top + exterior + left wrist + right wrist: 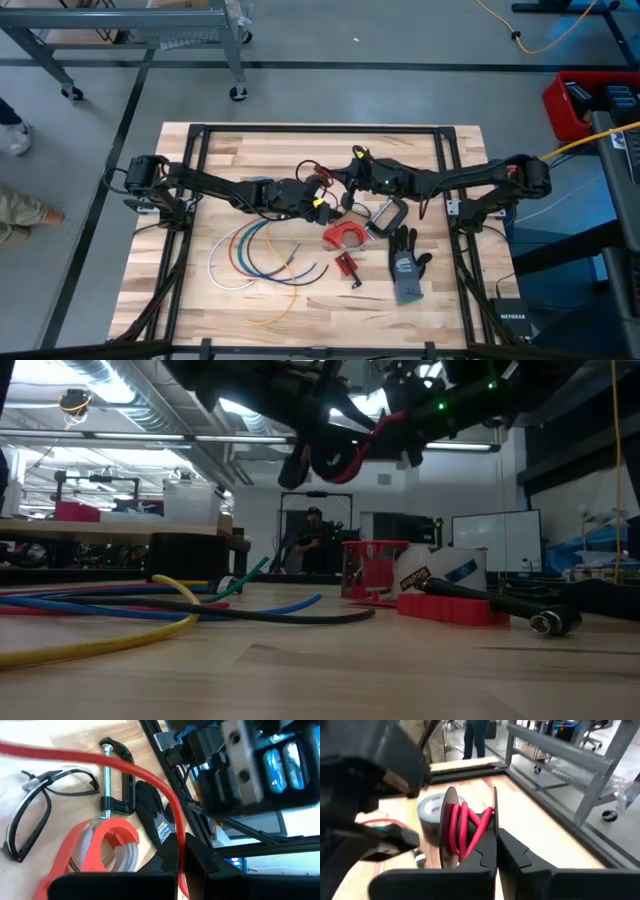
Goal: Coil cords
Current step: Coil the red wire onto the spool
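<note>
A red cord (366,438) hangs in loops above the middle of the table, between my two grippers. My left gripper (184,845) and my right gripper (496,839) meet there (332,192), the left shut on this cord, the right on the rim of the spool that carries it. Part of the cord is wound into several turns (464,827) between two thin dark discs. Loose cords (250,255) in white, blue, red, green and yellow lie curved on the wood toward the near left; in the low view they lie flat along the tabletop (120,610). My left gripper pinches a single strand of the red cord (179,832) between its two fingers. From there the strand runs away in a long curve (125,765), clear of the table. My right gripper pinches one of the dark discs at its near edge between its two fingers, coming at it about level. The bundle stands upright in front of the fingers, lifted clear of the table.
A red tape dispenser (345,237), a black C-clamp (388,213), a black glove (405,265) and a small red part (346,265) lie near right of centre. A grey tape roll (427,810) sits behind the bundle. Safety glasses (45,805) lie near the clamp. A person stands beyond the table (314,535).
</note>
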